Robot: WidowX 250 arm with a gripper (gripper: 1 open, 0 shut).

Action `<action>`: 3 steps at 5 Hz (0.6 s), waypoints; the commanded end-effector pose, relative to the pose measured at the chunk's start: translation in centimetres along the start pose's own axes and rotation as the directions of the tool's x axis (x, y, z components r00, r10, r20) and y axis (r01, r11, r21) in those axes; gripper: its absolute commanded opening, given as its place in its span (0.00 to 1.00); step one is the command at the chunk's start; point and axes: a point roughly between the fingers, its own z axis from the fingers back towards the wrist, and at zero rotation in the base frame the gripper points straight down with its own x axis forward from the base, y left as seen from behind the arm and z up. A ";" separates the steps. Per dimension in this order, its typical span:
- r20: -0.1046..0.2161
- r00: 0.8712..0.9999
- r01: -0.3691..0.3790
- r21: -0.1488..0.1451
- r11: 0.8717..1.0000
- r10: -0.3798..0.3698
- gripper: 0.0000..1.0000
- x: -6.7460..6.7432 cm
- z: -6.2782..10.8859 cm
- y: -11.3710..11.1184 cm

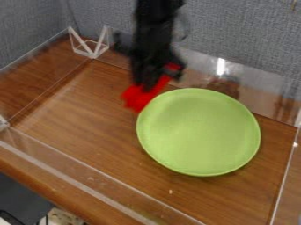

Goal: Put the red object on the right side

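Red object (140, 95) clamped in gripper (146, 86), lifted off wooden table (70, 105), beside lime-green plate (200, 132) far-left rim.

A single camera looks down at an angle from in front of and above the bench (70, 114), set at moderate range. Its view takes in the clear-walled enclosure (30, 149), the green plate (200, 132) and the arm (156, 35) lowering from the top edge.
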 end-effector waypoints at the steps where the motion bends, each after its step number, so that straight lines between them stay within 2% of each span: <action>1: 0.056 0.998 0.042 -0.038 0.998 -0.040 0.00 2.1 1.1 -3.1; 2: 0.039 0.998 0.053 -0.070 0.996 -0.051 0.00 1.9 0.4 -4.6; 3: 0.020 0.998 0.066 -0.091 0.994 -0.065 0.00 0.9 -1.0 -6.0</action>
